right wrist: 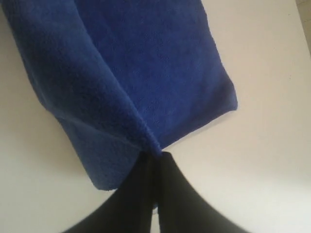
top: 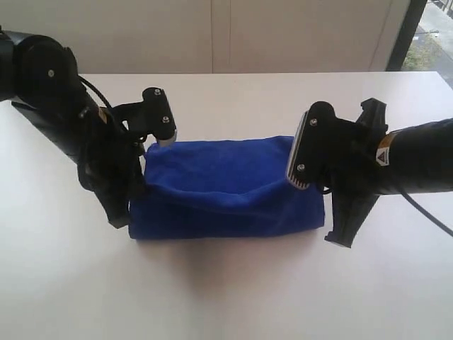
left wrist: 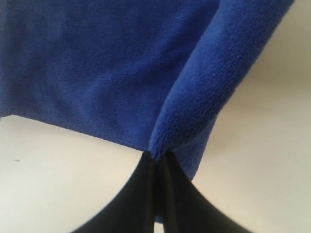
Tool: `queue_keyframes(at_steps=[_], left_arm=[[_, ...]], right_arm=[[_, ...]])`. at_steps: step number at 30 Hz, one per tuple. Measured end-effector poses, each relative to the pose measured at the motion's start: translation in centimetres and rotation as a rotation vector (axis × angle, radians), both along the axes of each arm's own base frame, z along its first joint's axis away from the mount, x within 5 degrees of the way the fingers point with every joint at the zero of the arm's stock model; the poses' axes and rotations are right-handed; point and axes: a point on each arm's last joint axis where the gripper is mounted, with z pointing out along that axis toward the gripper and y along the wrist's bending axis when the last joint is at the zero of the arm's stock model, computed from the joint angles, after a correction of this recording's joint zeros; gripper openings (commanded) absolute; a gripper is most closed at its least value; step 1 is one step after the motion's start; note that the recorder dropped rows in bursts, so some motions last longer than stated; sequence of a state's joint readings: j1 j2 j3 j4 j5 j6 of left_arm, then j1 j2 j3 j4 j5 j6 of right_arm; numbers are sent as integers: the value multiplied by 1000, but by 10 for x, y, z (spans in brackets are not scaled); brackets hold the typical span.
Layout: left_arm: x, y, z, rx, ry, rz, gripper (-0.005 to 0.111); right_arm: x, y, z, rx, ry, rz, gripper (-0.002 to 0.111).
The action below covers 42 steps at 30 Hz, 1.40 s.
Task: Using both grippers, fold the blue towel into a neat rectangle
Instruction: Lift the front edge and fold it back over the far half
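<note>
The blue towel (top: 226, 191) lies doubled over on the white table, its upper layer lifted and sagging between both arms. My left gripper (top: 139, 190) is shut on the towel's left corner; in the left wrist view its black fingers (left wrist: 146, 184) pinch the blue towel (left wrist: 107, 73) at the gripper (left wrist: 158, 158). My right gripper (top: 320, 190) is shut on the right corner; in the right wrist view the gripper (right wrist: 156, 156) clamps the blue towel (right wrist: 146, 73) between the fingers (right wrist: 170, 189). The lower layer rests on the table.
The white table (top: 226, 297) stretches around the towel on every side. A pale wall (top: 212, 35) stands behind it, and a dark window frame (top: 407, 35) is at the far right.
</note>
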State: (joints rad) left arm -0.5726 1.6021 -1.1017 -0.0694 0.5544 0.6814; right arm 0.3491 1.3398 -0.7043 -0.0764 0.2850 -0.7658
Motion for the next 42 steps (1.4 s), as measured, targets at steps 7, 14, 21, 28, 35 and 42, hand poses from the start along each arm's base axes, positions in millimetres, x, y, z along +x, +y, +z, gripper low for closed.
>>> queue_keyframes(at_steps=[7, 14, 21, 28, 35, 42], left_arm=[[6, 0, 2, -6, -67, 27, 0], [13, 1, 5, -12, -145, 57, 0], [24, 7, 8, -49, -204, 106, 0], [32, 17, 10, -67, -230, 155, 0], [36, 15, 9, -88, -262, 156, 0], [44, 10, -3, -95, -271, 158, 0]], right_arm=[[11, 3, -3, 1, -14, 3, 0], [25, -6, 1, 9, -36, -45, 0], [35, -7, -1, 11, -38, -59, 0], [46, -4, -6, 16, -47, -57, 0], [57, -2, -5, 21, -63, -61, 0], [67, -9, -7, 22, -67, -91, 0]])
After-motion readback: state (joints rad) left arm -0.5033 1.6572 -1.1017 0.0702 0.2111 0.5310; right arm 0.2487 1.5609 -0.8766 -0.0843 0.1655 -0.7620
